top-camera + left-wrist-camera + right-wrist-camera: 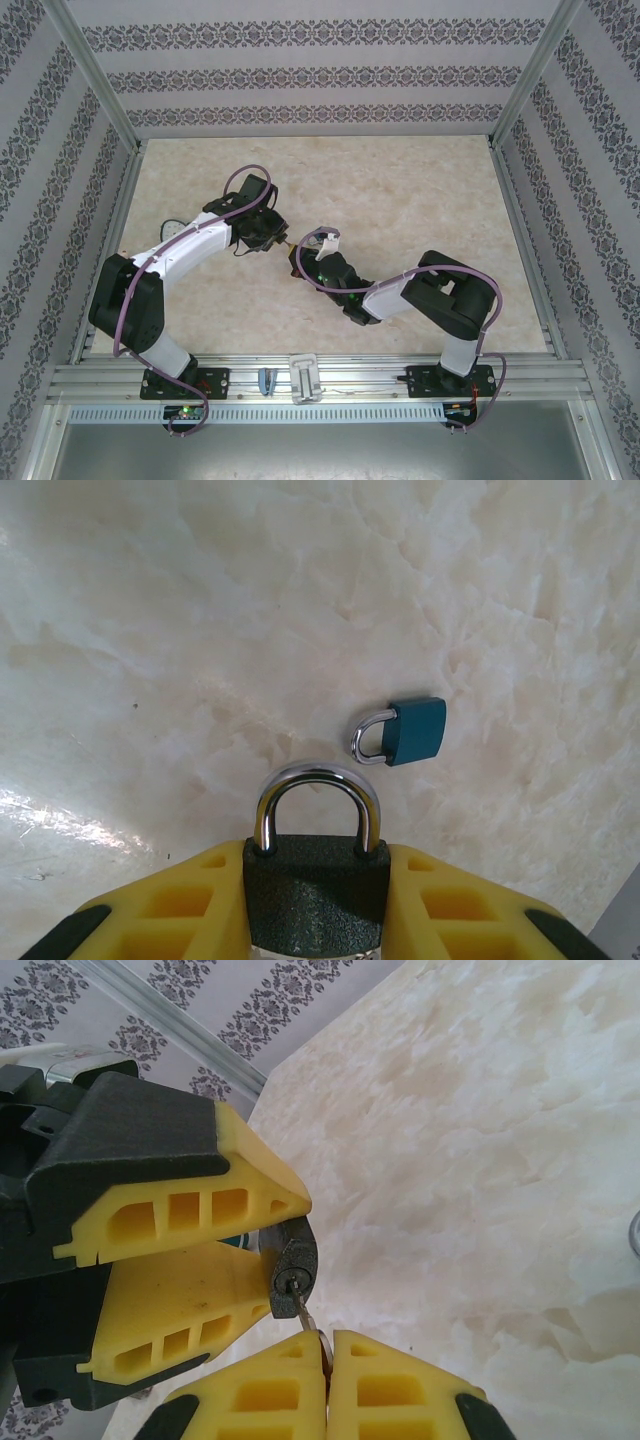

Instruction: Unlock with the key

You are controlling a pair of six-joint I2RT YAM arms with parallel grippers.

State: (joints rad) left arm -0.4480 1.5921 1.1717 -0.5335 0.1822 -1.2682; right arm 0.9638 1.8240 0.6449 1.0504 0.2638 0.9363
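A dark grey padlock (315,890) with a steel shackle (318,780) sits between the yellow fingers of my left gripper (315,865), which is shut on its body. In the right wrist view the padlock (293,1265) shows its keyhole end. The key (306,1317) is held in my right gripper (326,1345), which is shut on its head, and the blade tip is in the keyhole. From above, the left gripper (272,238) and right gripper (303,262) meet over the middle of the table.
A small blue padlock (417,730) lies on the marble-patterned table (420,200) just beyond the held padlock. Patterned walls close in the back and both sides. A metal rail (303,378) with small fixtures runs along the near edge.
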